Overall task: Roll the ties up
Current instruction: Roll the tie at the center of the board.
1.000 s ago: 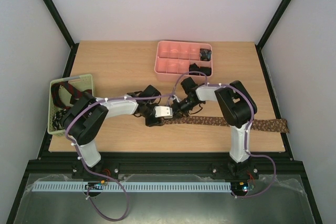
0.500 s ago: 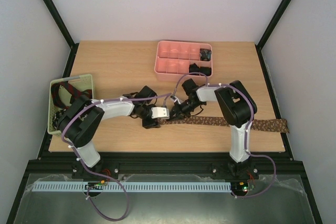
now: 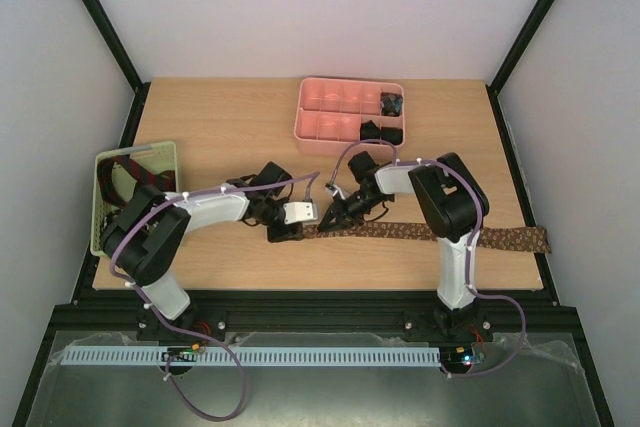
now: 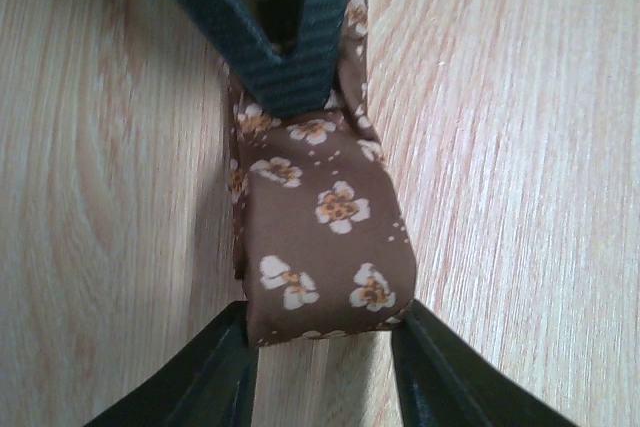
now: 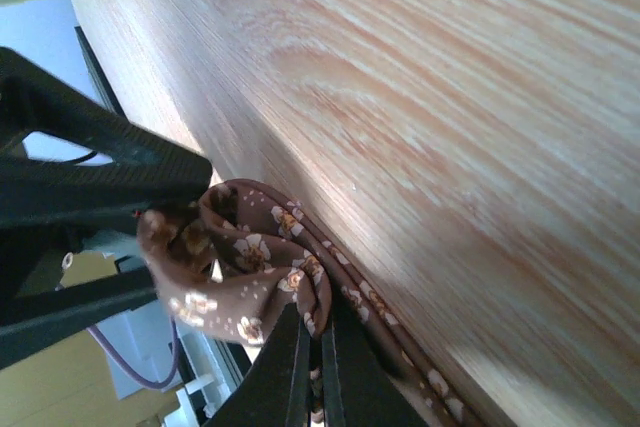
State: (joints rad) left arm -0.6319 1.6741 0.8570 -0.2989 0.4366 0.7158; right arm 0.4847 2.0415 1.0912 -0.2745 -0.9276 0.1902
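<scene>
A brown tie [image 3: 440, 233] with pale flowers lies along the table's near edge, its right end over the table's side. Its left end is folded into a small loop [image 4: 330, 237]. My left gripper [image 3: 284, 230] holds that loop from the left, one finger [image 4: 225, 372] against each side of it. My right gripper [image 3: 329, 218] is shut on the tie's layers just right of the loop, its thin fingers [image 5: 300, 367] pinching the fabric [image 5: 240, 267]. In the left wrist view the right gripper's fingers [image 4: 290, 57] cross the tie beyond the fold.
A pale green basket [image 3: 165, 152] at the left edge holds a red-striped tie [image 3: 125, 179] and darker fabric. A pink compartmented tray [image 3: 320, 97] at the back holds black coils [image 3: 392, 104]. The table drops off close in front of the tie.
Only my left gripper has shifted a little to the left. My left jaws have closed in onto the folded loop.
</scene>
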